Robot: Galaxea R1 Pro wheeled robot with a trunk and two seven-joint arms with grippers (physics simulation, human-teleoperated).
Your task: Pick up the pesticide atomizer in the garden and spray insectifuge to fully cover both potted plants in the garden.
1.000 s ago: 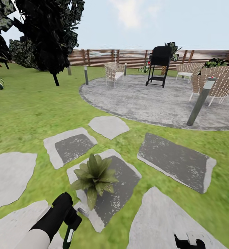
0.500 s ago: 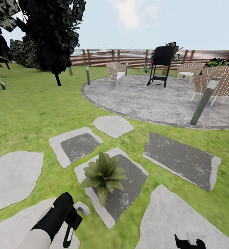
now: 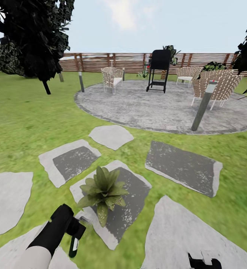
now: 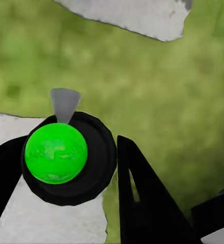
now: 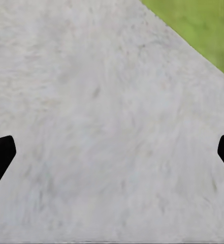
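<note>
head: my left gripper [image 3: 74, 234] clamps the pesticide atomizer [image 3: 74, 246], hanging down just beside the potted plant [image 3: 103, 190] on its stepping stone [image 3: 133, 198], close for spraying | left wrist: fingers [image 4: 142, 198] pinch the atomizer's round body, green cap toward camera | right wrist: right gripper [image 5: 112, 152] spread wide, empty, over pale stone

One potted plant [image 3: 102, 189], seven stepping stones [image 3: 183, 168], several bollard lights [image 3: 202, 106].
</note>
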